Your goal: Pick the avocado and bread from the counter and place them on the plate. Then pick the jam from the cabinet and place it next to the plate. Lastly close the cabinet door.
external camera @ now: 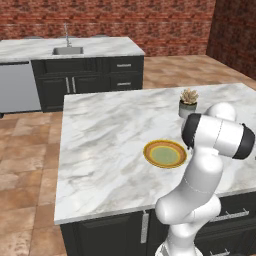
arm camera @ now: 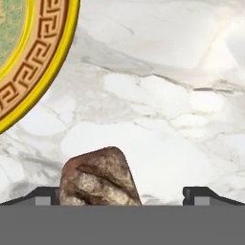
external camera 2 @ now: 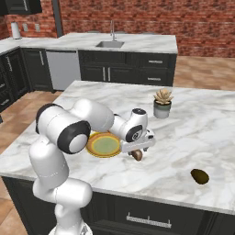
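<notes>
Bread (arm camera: 99, 177): tan-brown crusty chunk, cracked rough surface, blocky wedge shape, on counter (arm camera: 162, 119) just beside plate (arm camera: 33, 62). Pincer (arm camera: 123, 192) spread wide, low over bread, grasping nothing. Plate round, yellow rim, key-pattern band, green centre. Avocado (external camera 2: 199, 176) dark oval, well apart. Counter veined marble.

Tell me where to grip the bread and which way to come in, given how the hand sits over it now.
Come straight down on the bread, a blocky tan chunk lying flat on the counter clear of the plate. Close across its narrower middle. It lies off-centre in the open gripper, near one fingertip, so I would first centre the hand over it.
</notes>
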